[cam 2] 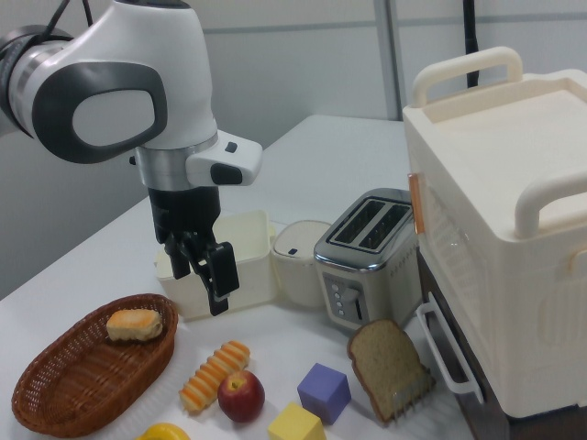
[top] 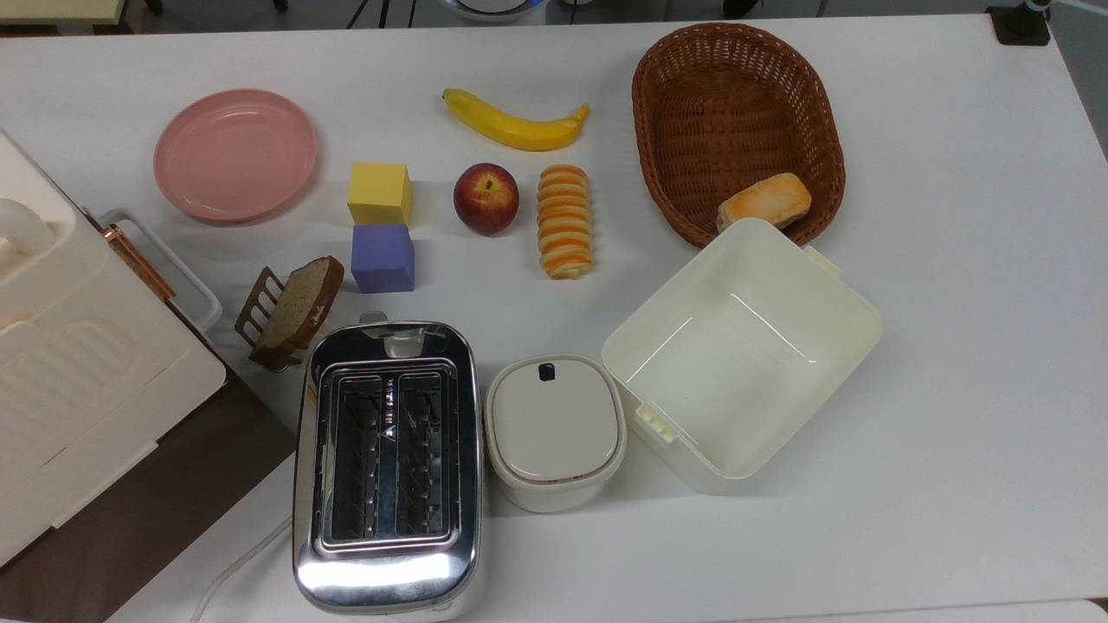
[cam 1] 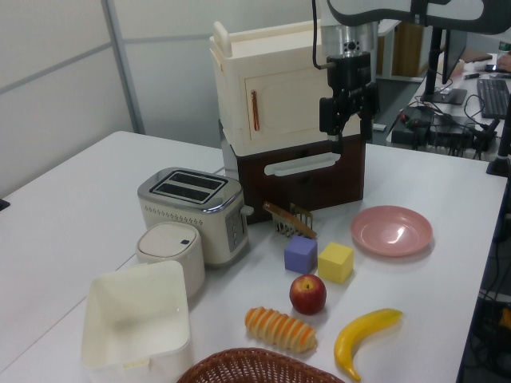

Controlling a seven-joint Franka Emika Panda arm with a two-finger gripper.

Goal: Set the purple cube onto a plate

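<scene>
The purple cube (top: 383,257) sits on the white table (top: 952,346), touching the yellow cube (top: 379,192) just above it in the top view. The pink plate (top: 235,155) lies to the top view's left of both, apart and bare. An apple (top: 486,198) rests to the top view's right

The small purple cube (top: 383,257) had open room above it. A yellow cube (top: 379,193) touched one side, and a brown bread slice in a rack (top: 299,305) stood near. The round pink plate (top: 235,154) lay bare.
</scene>
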